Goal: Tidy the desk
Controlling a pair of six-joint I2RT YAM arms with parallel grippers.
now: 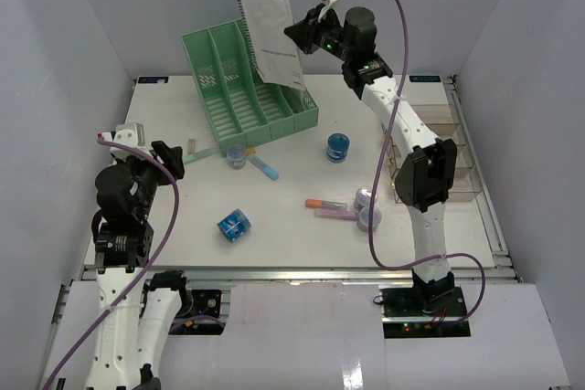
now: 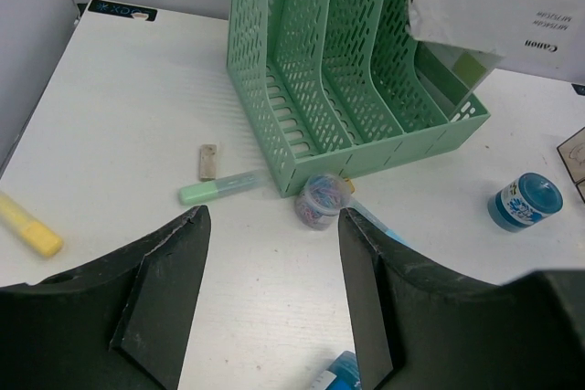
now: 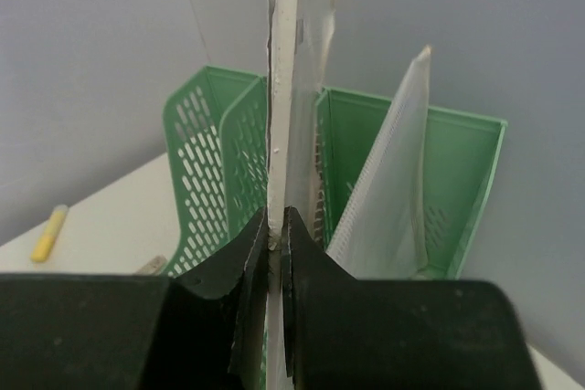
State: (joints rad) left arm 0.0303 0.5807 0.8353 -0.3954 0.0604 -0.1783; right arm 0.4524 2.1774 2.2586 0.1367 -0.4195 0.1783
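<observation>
The white desk [image 1: 183, 226] holds a green file rack [image 1: 247, 89] at the back. My right gripper [image 1: 300, 34] is shut on a white booklet [image 1: 270, 34] and holds it upright over the rack's right slots; its edge [image 3: 279, 89] runs between my fingers in the right wrist view. A clear sleeve [image 3: 393, 162] leans in the rack. My left gripper [image 1: 169, 154] is open and empty above the desk's left side. In the left wrist view [image 2: 274, 308] it faces a jar of paper clips [image 2: 322, 200] and a green highlighter [image 2: 219, 187].
Loose items lie on the desk: blue jars, a blue marker [image 1: 266, 167], an orange and a pink marker [image 1: 331, 209], two small jars [image 1: 367, 208], a yellow highlighter [image 2: 29, 226]. A clear compartment tray [image 1: 439, 157] stands at the right.
</observation>
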